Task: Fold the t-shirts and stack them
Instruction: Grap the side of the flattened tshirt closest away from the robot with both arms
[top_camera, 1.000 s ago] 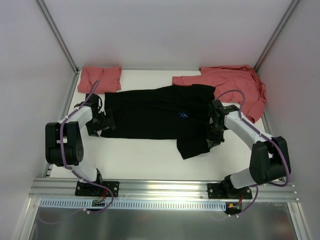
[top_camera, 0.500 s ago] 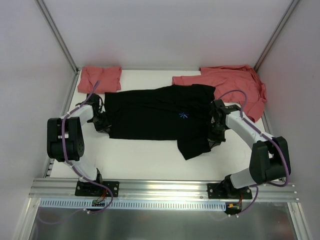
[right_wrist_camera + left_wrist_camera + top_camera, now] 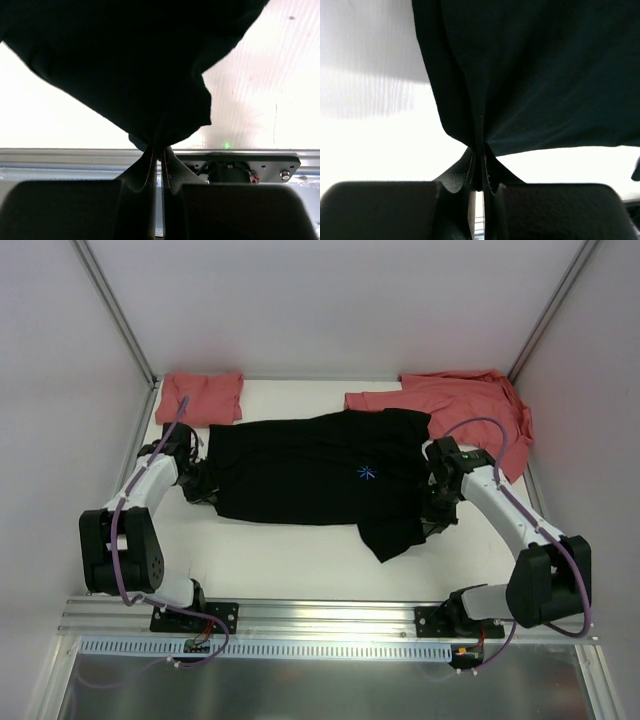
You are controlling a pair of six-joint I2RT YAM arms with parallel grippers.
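Note:
A large black t-shirt with a small light-blue starburst mark lies spread across the white table. My left gripper is shut on its left edge; the left wrist view shows black cloth pinched between the fingers. At the shirt's right side my right gripper is shut on it too, with the black cloth hanging from the fingertips. A folded salmon-red t-shirt rests at the back left. Another salmon-red t-shirt lies crumpled at the back right.
White walls with metal posts close in the table on the left, back and right. A metal rail carrying the arm bases runs along the near edge.
My left gripper went from open to shut on the black shirt's left edge and drew up and slightly toward the near edge. The right arm shifted slightly right, pulling the shirt taut.

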